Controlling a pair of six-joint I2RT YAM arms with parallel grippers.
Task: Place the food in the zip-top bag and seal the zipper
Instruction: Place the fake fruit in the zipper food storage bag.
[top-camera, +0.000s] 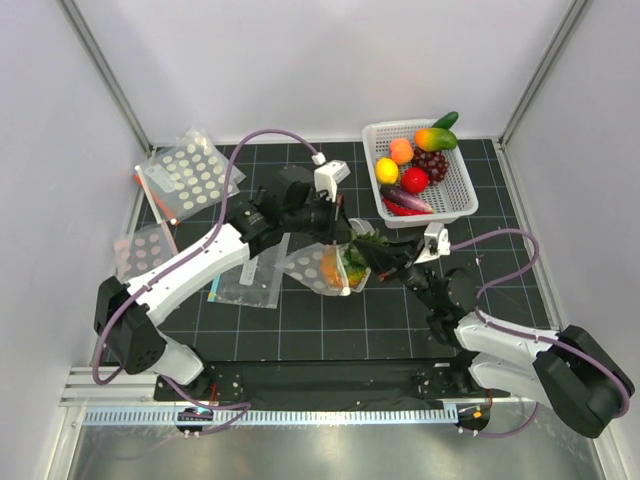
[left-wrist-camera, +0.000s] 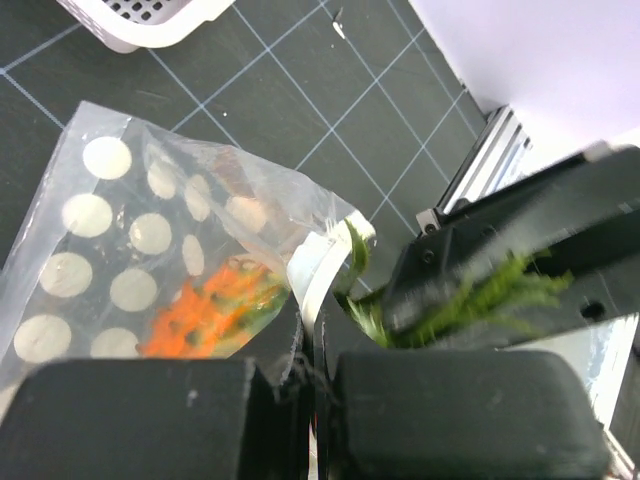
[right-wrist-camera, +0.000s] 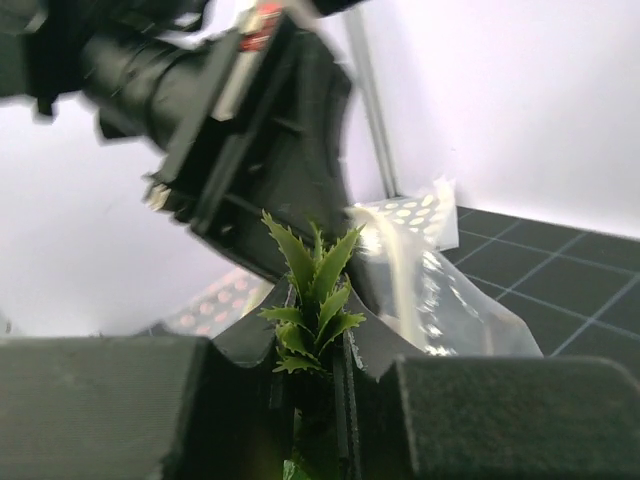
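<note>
Above the table (top-camera: 300, 330) the left gripper (left-wrist-camera: 312, 372) pinches shut on the thin, floppy mouth edge of the dotted bag (top-camera: 300, 262), while the right gripper (right-wrist-camera: 320, 380), nearly closed, grips the light-looking, glossy pineapple (top-camera: 331, 268) by its stiff crown, body already inside.

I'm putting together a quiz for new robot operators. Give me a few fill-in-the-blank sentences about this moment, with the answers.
1. The right gripper is shut on the pineapple's green ____.
2. The pineapple's orange body lies inside the clear bag printed with white ____.
3. The left gripper is ____ on the bag's mouth edge.
4. The other fruit lies in a white ____.
Missing words: crown; dots; shut; basket.
</note>
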